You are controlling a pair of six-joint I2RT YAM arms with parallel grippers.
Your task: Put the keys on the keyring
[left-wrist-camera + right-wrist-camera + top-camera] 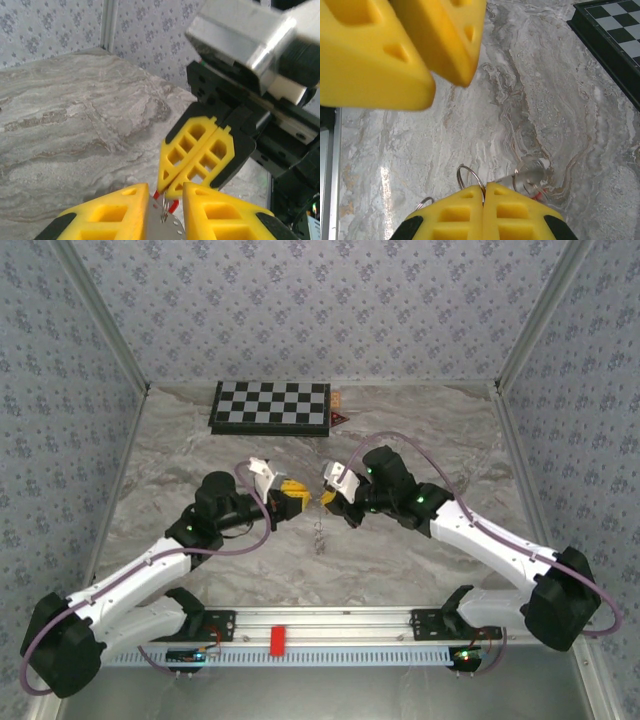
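Observation:
Above the middle of the marble table my two grippers meet tip to tip. My right gripper (pixel 328 500) (pixel 484 186) is shut on the keyring (pixel 468 166), a thin pale wire loop that sticks out past its yellow fingers (pixel 200 155). One key hangs at the ring: its red head (pixel 173 205) sits just under the right fingertips, and its silvery blade (pixel 165 227) (pixel 527 176) lies in the gap of my left gripper (pixel 292 495) (pixel 166 192). The left jaws stand a little apart, so the gripper is open. Another key is out of view.
A black-and-white checkerboard (pixel 270 407) (pixel 615 45) lies at the back, with a small dark-red triangular piece (pixel 338 418) at its right end. A red block (pixel 278 638) sits on the front rail. Patterned walls close in both sides.

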